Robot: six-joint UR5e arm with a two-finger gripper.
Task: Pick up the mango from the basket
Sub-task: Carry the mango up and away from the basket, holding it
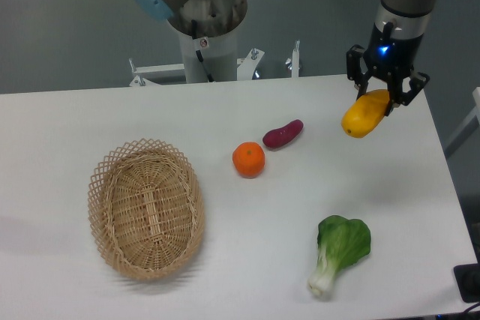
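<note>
Mango [363, 118] is hanging above the tabletop's [112, 118] far right corner, gripper [387, 95] clamping its upper end, which the fingers are partly hiding. Basket [145, 207] is sitting near the left edge.

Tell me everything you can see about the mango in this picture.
The mango is a smooth, elongated yellow-orange fruit with a slight curve and a small dark dot near its lower left tip. It hangs tilted in the air, its upper right end clamped in the pincer, its lower end pointing down to the left. It is above the far right part of the white table, away from the basket. Only the pincer touches it.
</note>
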